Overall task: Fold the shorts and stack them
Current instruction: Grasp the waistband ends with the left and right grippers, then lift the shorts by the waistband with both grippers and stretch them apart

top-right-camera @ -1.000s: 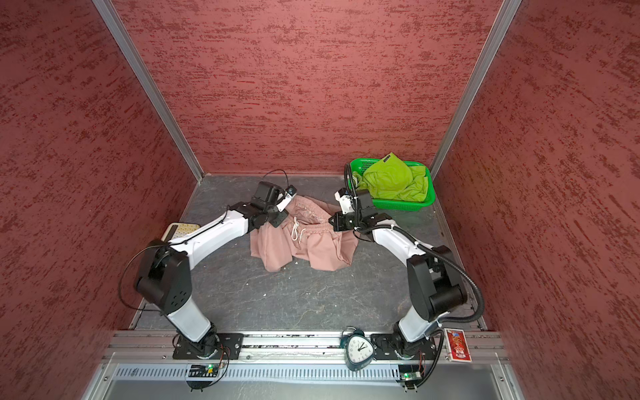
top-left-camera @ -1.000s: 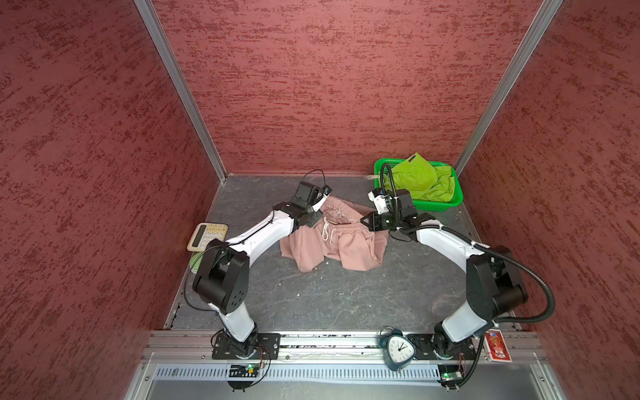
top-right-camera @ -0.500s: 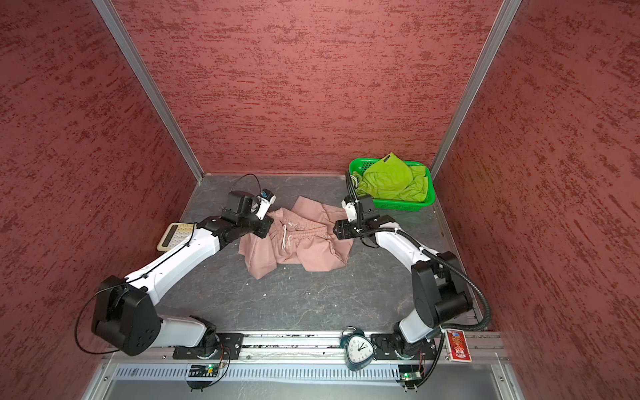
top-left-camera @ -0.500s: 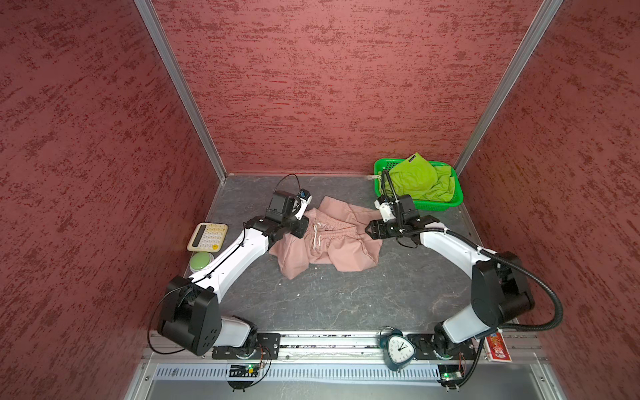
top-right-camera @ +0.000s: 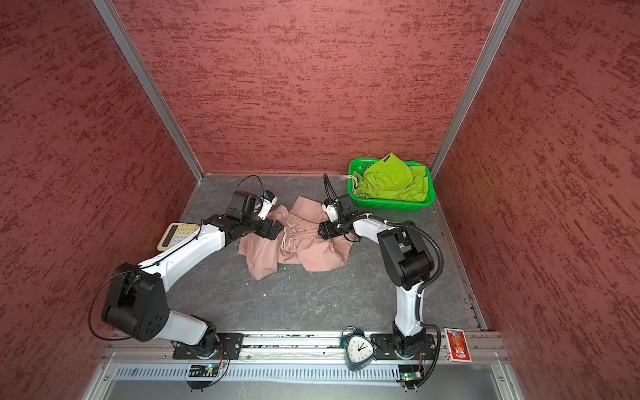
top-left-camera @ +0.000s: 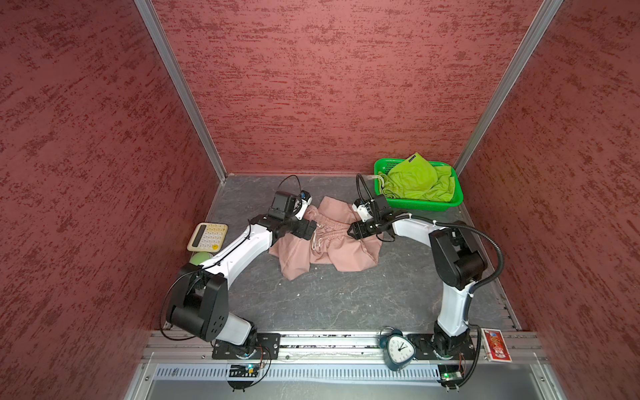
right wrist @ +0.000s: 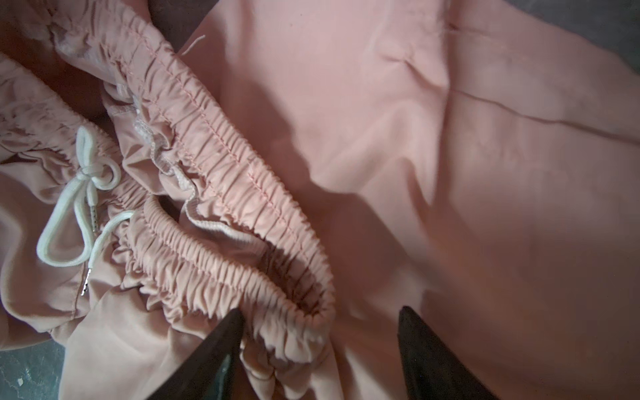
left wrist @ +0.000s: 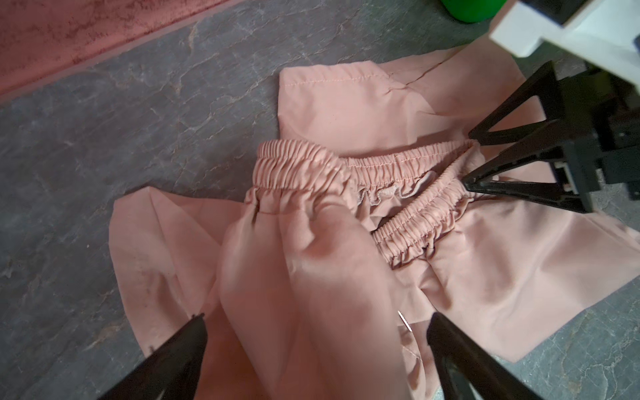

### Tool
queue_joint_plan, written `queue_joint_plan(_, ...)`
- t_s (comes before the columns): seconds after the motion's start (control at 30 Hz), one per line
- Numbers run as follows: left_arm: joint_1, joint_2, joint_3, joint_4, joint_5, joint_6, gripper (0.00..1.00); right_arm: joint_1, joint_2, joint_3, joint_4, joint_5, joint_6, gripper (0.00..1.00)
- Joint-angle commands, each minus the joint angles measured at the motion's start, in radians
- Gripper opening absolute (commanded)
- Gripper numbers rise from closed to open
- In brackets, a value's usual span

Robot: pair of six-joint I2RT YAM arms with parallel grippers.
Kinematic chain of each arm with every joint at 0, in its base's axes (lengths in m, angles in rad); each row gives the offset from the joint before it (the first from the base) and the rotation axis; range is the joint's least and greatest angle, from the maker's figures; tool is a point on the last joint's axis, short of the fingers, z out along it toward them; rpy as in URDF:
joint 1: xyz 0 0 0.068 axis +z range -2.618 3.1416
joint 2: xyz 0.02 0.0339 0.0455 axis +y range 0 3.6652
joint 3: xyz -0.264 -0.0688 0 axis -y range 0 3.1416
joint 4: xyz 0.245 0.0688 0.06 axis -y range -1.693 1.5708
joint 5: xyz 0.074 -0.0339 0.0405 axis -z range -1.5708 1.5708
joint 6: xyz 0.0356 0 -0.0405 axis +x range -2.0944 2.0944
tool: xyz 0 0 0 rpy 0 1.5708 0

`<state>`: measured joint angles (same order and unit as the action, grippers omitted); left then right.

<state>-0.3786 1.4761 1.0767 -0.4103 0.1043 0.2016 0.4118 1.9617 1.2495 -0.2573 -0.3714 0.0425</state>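
Grey desk (top-left-camera: pixel 329 301): we hold left pincer (left wrist: pixel 315 317) wide above crumpled dusty-pink fabric shorts (top-left-camera: pixel 325 252), right pincer (right wrist: pixel 320 310) parted astride their waistband (right wrist: pixel 242 194), likely for flattening.

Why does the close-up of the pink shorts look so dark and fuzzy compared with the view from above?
Right wrist view: very close, heavy shadows cross the pink shorts and the right fingers at the edge blur; left wrist view: brighter, waistband crisp, near left fingers soft; both top views: evenly lit, sharp throughout.
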Motion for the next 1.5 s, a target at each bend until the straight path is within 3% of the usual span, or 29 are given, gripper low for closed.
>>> queue_joint_plan(0.0, -0.038, -0.016, 0.056, 0.018, 0.005, 0.074, 0.99, 0.008, -0.008, 0.020, 0.094, -0.040, 0.007, 0.60)
queue_joint_plan(0.1, -0.081, 0.007, 0.094, 0.004, -0.004, 0.159, 0.99, 0.013, -0.021, 0.005, 0.129, -0.041, 0.029, 0.45)
queue_joint_plan(0.27, -0.129, 0.117, 0.191, -0.093, -0.097, 0.260, 0.99, 0.013, -0.022, -0.005, 0.136, -0.033, 0.039, 0.01)
queue_joint_plan(0.47, -0.118, 0.240, 0.292, -0.165, -0.261, 0.308, 0.94, 0.013, -0.051, -0.002, 0.112, -0.026, 0.028, 0.00)
queue_joint_plan(0.7, -0.110, 0.325, 0.381, -0.187, -0.343, 0.361, 0.83, 0.013, -0.076, -0.008, 0.114, -0.042, 0.034, 0.00)
queue_joint_plan(0.9, -0.108, 0.367, 0.411, -0.250, -0.364, 0.349, 0.49, 0.013, -0.093, -0.015, 0.125, -0.039, 0.042, 0.00)
queue_joint_plan(0.97, -0.106, 0.352, 0.398, -0.252, -0.346, 0.329, 0.23, 0.013, -0.102, -0.006, 0.124, -0.028, 0.045, 0.00)
queue_joint_plan(1.03, -0.103, 0.331, 0.387, -0.264, -0.315, 0.304, 0.14, 0.013, -0.113, 0.004, 0.121, -0.017, 0.041, 0.00)
queue_joint_plan(1.07, -0.099, 0.321, 0.385, -0.274, -0.293, 0.290, 0.14, 0.013, -0.120, 0.008, 0.121, -0.013, 0.040, 0.00)
queue_joint_plan(1.1, -0.094, 0.308, 0.377, -0.277, -0.264, 0.273, 0.26, 0.013, -0.126, 0.013, 0.119, -0.012, 0.037, 0.00)
queue_joint_plan(1.13, -0.090, 0.293, 0.370, -0.281, -0.232, 0.258, 0.56, 0.012, -0.135, 0.017, 0.118, -0.010, 0.036, 0.00)
queue_joint_plan(1.2, -0.082, 0.268, 0.357, -0.289, -0.175, 0.242, 0.71, 0.012, -0.148, 0.021, 0.118, -0.013, 0.035, 0.00)
queue_joint_plan(1.3, -0.075, 0.253, 0.350, -0.296, -0.133, 0.237, 0.76, 0.012, -0.161, 0.020, 0.123, -0.018, 0.035, 0.00)
queue_joint_plan(1.47, -0.064, 0.313, 0.388, -0.328, -0.163, 0.243, 0.72, 0.013, -0.170, 0.006, 0.126, -0.017, 0.042, 0.00)
